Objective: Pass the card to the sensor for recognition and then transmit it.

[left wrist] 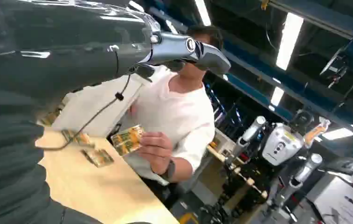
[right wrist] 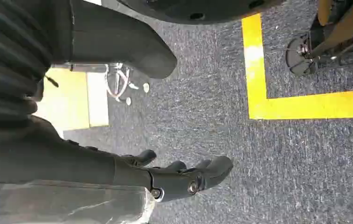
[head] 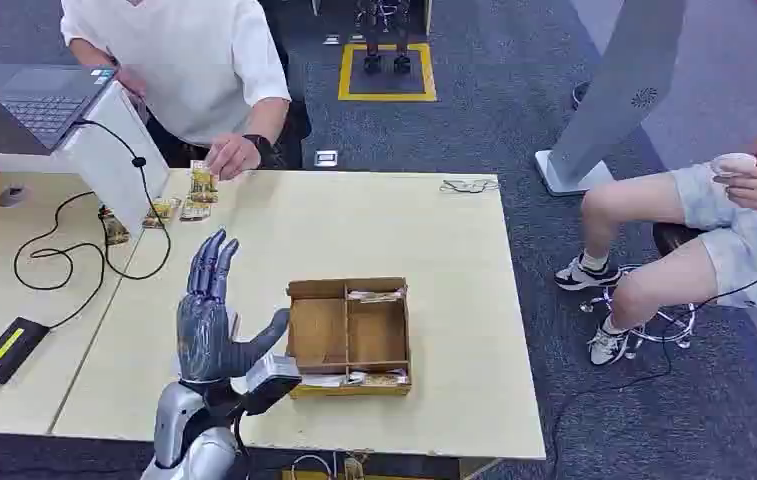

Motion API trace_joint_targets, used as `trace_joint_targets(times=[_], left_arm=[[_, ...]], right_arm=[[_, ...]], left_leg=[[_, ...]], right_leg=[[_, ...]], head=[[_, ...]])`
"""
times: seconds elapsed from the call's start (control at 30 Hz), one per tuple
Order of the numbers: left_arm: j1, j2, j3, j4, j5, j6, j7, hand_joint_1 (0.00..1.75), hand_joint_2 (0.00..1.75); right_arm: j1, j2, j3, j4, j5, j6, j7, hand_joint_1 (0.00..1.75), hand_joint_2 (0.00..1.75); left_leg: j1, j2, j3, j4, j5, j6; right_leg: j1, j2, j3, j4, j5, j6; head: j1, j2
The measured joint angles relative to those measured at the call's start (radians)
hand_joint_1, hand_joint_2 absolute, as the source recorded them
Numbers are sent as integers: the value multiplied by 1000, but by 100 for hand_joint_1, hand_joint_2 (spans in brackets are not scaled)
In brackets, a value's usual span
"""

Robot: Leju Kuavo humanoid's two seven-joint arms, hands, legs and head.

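The left hand (head: 212, 325) stood raised above the pale wooden table (head: 454, 380), fingers spread and straight, holding nothing. Beyond its fingertips, at the table's far edge, a person's hand (head: 231, 156) pinched a small gold patterned card (head: 203, 183) upright; more such cards (head: 179, 209) lay just beside it, their print too small to read. Beside the thumb sat a shallow brown cardboard divided tray (head: 349, 335). The right hand (right wrist: 183, 175) hung over dark grey carpet (right wrist: 211, 112), fingers loosely extended and empty, partly hidden by its own grey cover.
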Motion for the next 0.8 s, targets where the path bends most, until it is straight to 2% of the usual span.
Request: trace_joint_targets(times=[0.1, 0.23, 0.5, 0.63, 0.7, 0.8], left_arm=[[-4, -3, 31, 7, -114, 13, 13, 0, 175], [0, -14, 67, 7, -206, 14, 18, 0, 175], [41, -78, 192, -35, -537, 15, 31, 0, 175], [51, -92, 222, -60, -572, 15, 45, 0, 175], [53, -93, 227, -69, -608, 15, 77, 0, 175], [49, -89, 227, -73, -650, 15, 162, 0, 175]], right_arm=[[0, -1, 6, 4, 6, -3, 0, 0, 175], [0, -2, 17, 9, 7, -13, -5, 0, 175], [0, -8, 25, 20, 21, -16, -10, 0, 175], [0, -12, 27, 25, 21, -18, -13, 0, 175], [0, -13, 29, 28, 23, -18, -13, 0, 175], [0, -16, 34, 31, 26, -18, -13, 0, 175]], left_leg=[[0, 0, 0, 0, 0, 0], [0, 0, 0, 0, 0, 0], [0, 0, 0, 0, 0, 0], [0, 0, 0, 0, 0, 0], [0, 0, 0, 0, 0, 0], [0, 0, 0, 0, 0, 0]], right_leg=[[0, 0, 0, 0, 0, 0], [0, 0, 0, 0, 0, 0], [0, 0, 0, 0, 0, 0], [0, 0, 0, 0, 0, 0], [0, 0, 0, 0, 0, 0], [0, 0, 0, 0, 0, 0]], head=[[0, 0], [0, 0], [0, 0], [0, 0], [0, 0], [0, 0]])
